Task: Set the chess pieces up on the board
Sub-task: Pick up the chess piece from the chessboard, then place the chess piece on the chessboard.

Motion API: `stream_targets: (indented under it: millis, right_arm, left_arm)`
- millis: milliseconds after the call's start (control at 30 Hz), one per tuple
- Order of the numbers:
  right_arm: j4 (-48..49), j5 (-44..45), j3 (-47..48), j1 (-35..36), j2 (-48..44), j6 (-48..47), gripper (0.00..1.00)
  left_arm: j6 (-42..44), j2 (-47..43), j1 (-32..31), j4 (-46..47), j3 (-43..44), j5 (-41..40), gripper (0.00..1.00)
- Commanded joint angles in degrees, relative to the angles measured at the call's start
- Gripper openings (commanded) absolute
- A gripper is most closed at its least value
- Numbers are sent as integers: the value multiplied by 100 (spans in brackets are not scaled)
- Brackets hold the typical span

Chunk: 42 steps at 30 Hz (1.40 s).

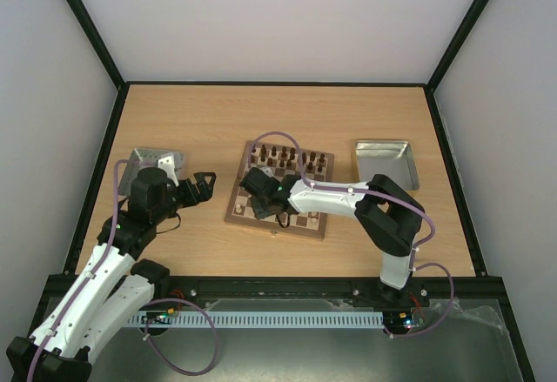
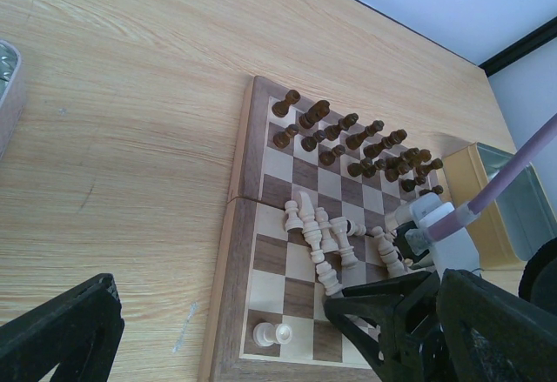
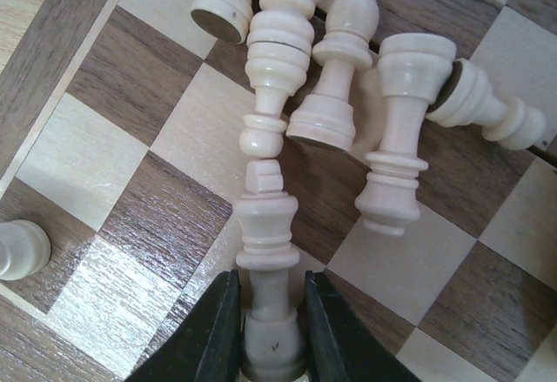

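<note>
Tray on the left (image 1: 144,151): grey metal, on the table beside the left arm's wrist.
Left gripper (image 1: 204,182): fingers spread wide and holding nothing, hovering over bare table between that tray and the board.
Board (image 1: 233,210): flat at mid-table, turned a little clockwise from the table edges.
Lone cream piece (image 2: 271,334): near the board's near-left corner, apart from the others.
Held cream piece (image 3: 265,225): lying on its side on the board's near half; its long axis runs away from the fingers, with the base between them and the head pointing at the heap.
Right gripper (image 3: 271,282): fingers clasped on that piece's base.
Cream heap (image 2: 326,225): several toppled pieces, touching, pointing various ways.
Dark pieces (image 2: 348,138): upright in two rows along the far edge.
Tray on the right (image 1: 383,144): grey metal, right of the board.
</note>
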Motion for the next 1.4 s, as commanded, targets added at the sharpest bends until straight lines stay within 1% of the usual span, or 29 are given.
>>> stream_targets:
  millis: [0,133,367,467,533,567,700,833,933,967,1033,1133,1167,1300,1367]
  right_arm:
    - [-234,-15,-158,42,5,23,16]
    - [-88,125,-278,43,-278,-29,14]
    - [493,484,-606,44,-1495,-27,14]
    - [935,584,-882,44,-2374,-95,14]
    - [1181,573,-1091,43,-2913,-275,14]
    - [1310,539,-1206,45,-3150,-415,14]
    - [1721,157,-1695,41,-3918,-1046,14]
    - [1825,-446,-1932,41,-4366,-1579,13]
    - [2000,-898,-2086,39,-4629,-1901,13]
    - [2061,-1027,-2127,42,-4697,-1969,13]
    - [2087,-1249,-2135,43,-4775,-2105,12]
    - [2073,-1389,-2119,42,-4805,-2220,11]
    - [2079,-1427,-2114,41,-4815,-2244,11]
    - [2032,-1567,-2099,45,-4788,-2279,10]
    - [2018,-1618,-2089,43,-4762,-2250,10]
  left_arm:
    - [18,-3,36,-17,14,-65,100]
    - [126,63,41,-41,89,25,100]
    - [347,159,41,127,459,841,100]
    - [297,225,41,437,634,1413,100]
    - [167,347,41,747,729,1949,100]
    - [74,421,41,933,768,2362,100]
    - [-521,830,32,1726,917,3343,99]
    - [-953,1188,-34,2144,1099,3922,96]
    - [-1022,1518,-208,2047,1318,4150,92]
    - [-1015,1617,-286,1999,1382,4225,90]
    - [-865,1791,-411,1729,1555,4264,85]
    - [-623,1967,-600,1336,1750,4278,81]
    - [-615,2017,-651,1294,1727,4311,79]
    - [-681,2238,-880,1386,1588,4529,63]
    - [-662,2303,-1016,1431,1545,4537,59]
